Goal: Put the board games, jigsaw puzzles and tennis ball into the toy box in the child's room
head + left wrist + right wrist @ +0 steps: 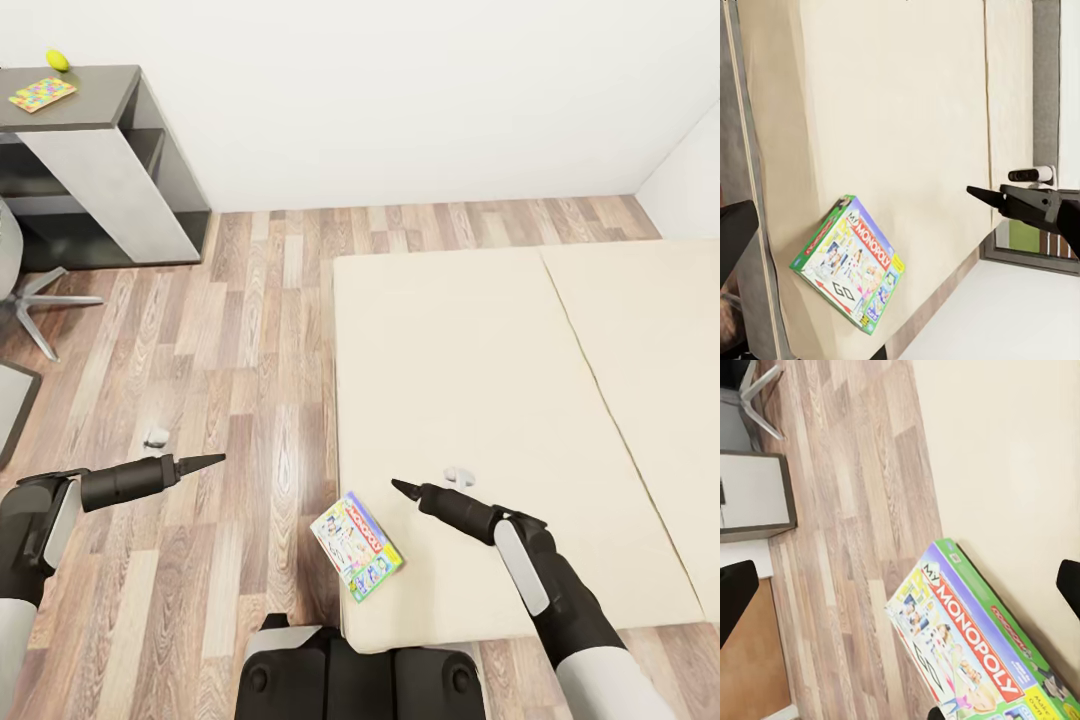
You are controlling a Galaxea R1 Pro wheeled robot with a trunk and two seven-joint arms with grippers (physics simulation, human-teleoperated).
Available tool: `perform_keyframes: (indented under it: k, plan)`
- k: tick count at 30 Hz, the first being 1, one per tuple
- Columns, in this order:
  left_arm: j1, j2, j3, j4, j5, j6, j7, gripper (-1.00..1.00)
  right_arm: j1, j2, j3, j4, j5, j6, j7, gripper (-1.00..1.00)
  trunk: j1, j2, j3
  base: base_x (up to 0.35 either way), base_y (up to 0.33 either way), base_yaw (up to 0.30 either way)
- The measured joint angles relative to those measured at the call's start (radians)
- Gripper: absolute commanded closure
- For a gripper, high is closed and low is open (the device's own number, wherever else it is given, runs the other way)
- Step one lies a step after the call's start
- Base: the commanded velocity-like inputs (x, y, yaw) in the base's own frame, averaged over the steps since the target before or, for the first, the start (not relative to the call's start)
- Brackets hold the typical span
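1. Head view. Board game [357, 545] (white-green cover) lies flat on the near corner of the bed [480, 400], partly overhanging the edge above the wood floor [220, 330]. Right pincer [405, 488] hangs over the mattress just beside the box; left pincer [205, 461] hangs over the floor, well apart from it. Both show as one dark point w/ nothing in hold; how far open they are cannot be told here. Far left: dark bench [90, 100] carries a jigsaw puzzle [42, 94] and tennis ball [57, 60]. A chair base [45, 300] stands betw. robot and bench.

2. Left wrist view. Board game [851, 262] seen at the bed [892, 112] edge, cover up. Right pincer [979, 193] shows as a dark wedge above the mattress, holding nothing; the gap betw. its fingers is not visible.

3. Right wrist view. Board game [975, 637] fills the near field, its corner jutting over the floor [855, 472]. The 2 dark finger edges at the frame sides suggest wide-open jaws, empty.

4. Judgement, step in hand: picking up the game. The overhanging edge probably gives the best grip; close across the thin side, approx. mid-length, so the box does not swing. Risk: a nudge may tip it off the bed. The chair base may hinder the drive back to the bench.
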Motion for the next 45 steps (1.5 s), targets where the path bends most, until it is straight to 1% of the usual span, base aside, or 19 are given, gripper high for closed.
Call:
perform_keyframes:
  k: [8,45]
  plan:
    - [0.0,0.0,0.001,0.001,0.0,0.0,0.0,-1.0,0.007,0.002,-0.006,-0.012,0.001,-0.003,0.001,-1.0,0.0,0.0,0.013,0.0,0.0,0.0]
    - [-0.001,0.0,0.001,0.001,0.0,0.0,-0.001,-1.0,0.008,0.006,-0.006,-0.015,0.002,-0.011,0.001,-1.0,0.0,0.0,0.073,0.0,0.0,0.0]
